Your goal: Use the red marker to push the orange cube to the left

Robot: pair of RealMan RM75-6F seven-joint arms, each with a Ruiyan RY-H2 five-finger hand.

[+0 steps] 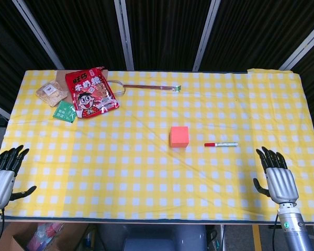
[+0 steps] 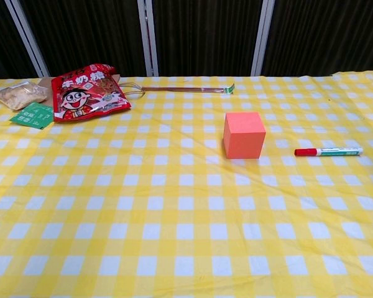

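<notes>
The orange cube (image 1: 179, 136) (image 2: 244, 135) sits on the yellow checked tablecloth a little right of centre. To its right lies the red marker (image 1: 221, 144) (image 2: 328, 151), a white barrel with a red cap pointing at the cube, a short gap between them. My right hand (image 1: 275, 174) hovers over the table's near right edge, fingers apart and holding nothing, well short of the marker. At the near left edge my left hand (image 1: 5, 172) is likewise open and empty. Neither hand shows in the chest view.
A red snack bag (image 1: 90, 92) (image 2: 86, 92), a green packet (image 1: 65, 111) (image 2: 32, 115) and a clear bag of snacks (image 1: 51, 92) (image 2: 22, 94) lie at the far left. A long thin metal utensil (image 1: 146, 86) (image 2: 180, 90) lies at the back centre.
</notes>
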